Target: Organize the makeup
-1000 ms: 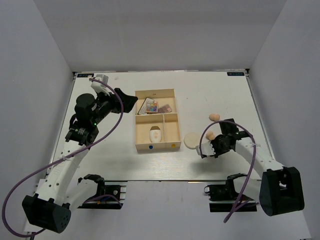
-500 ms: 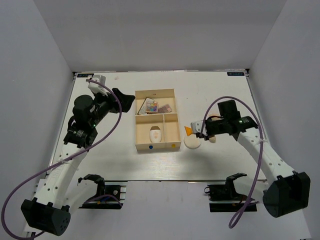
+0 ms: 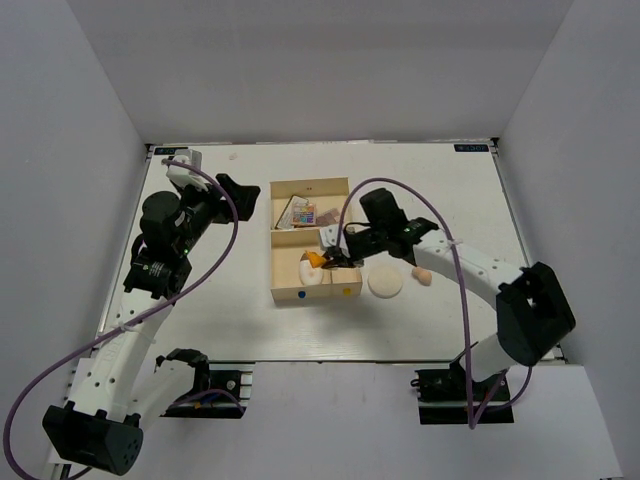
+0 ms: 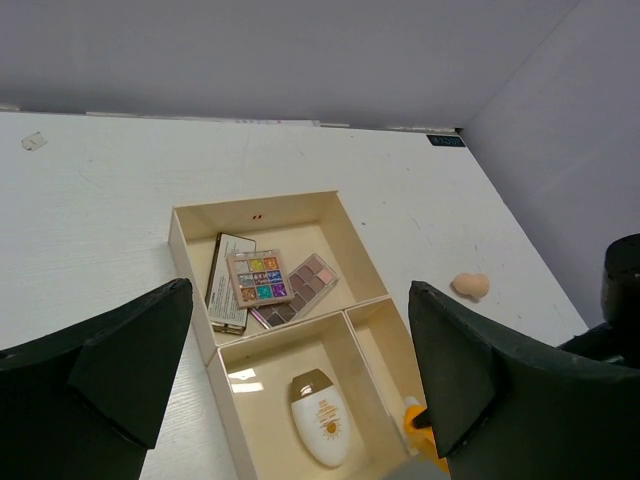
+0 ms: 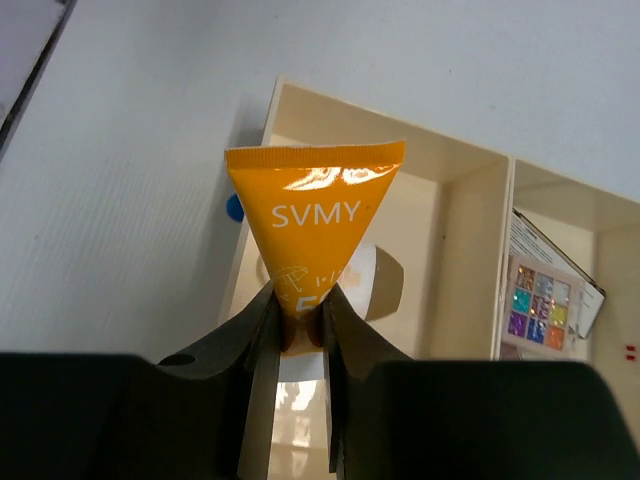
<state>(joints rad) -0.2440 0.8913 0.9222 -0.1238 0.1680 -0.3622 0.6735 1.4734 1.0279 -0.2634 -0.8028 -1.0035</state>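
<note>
My right gripper [image 3: 332,257] is shut on the orange tube [image 3: 316,260] and holds it over the front part of the cream tray [image 3: 310,184], above the white sunscreen bottle [image 3: 310,271]. In the right wrist view the tube [image 5: 315,215] sticks out of the shut gripper [image 5: 300,318]. The multicoloured palette [image 4: 260,277] and the brownish palette [image 4: 308,283] lie in the tray's back compartment. The round cream puff [image 3: 385,283] and a peach sponge [image 3: 422,273] lie on the table right of the tray. My left gripper [image 3: 246,196] is open and empty, left of the tray.
The white table [image 3: 200,300] has grey walls on three sides. My right arm [image 3: 460,262] stretches across the table's right half. A flat white box [image 4: 226,292] lies beside the palettes. A peach sponge [image 4: 470,286] shows right of the tray in the left wrist view.
My right gripper lifted the orange tube from the right side of the table and carried it left to above the tray. My left arm shifted slightly left.
</note>
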